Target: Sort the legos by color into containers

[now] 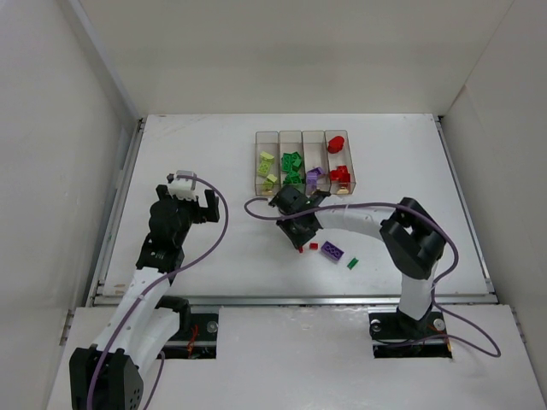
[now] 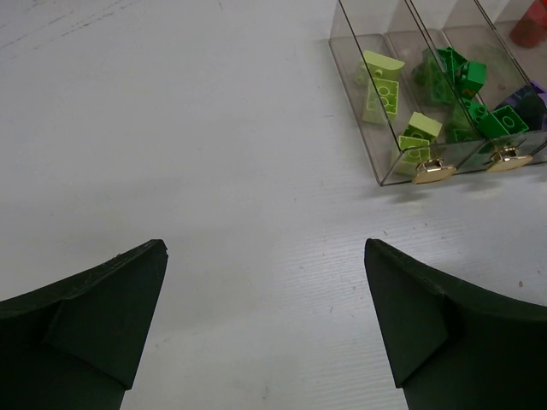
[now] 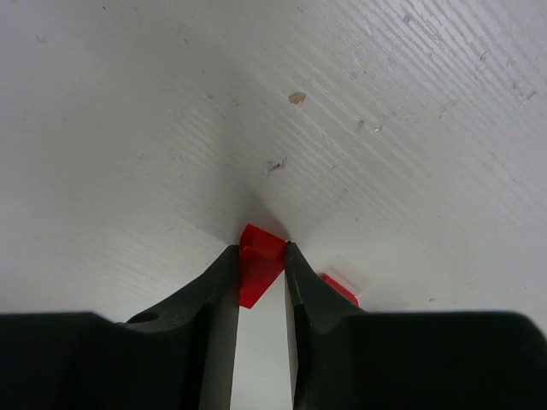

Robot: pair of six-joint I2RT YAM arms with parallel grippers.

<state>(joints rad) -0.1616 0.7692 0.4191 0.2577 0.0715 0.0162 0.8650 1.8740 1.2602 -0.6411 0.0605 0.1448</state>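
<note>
My right gripper is shut on a small red lego right at the table surface; in the top view it is in front of the containers. A second red lego lies just right of it. A purple lego and a small green lego lie loose nearby. The four clear containers hold yellow-green, green, purple and red legos. My left gripper is open and empty over bare table, left of the containers.
White walls enclose the table on the left, back and right. A purple cable loops off each arm, one hanging over the table between the grippers. The gold dots mark the containers' near ends.
</note>
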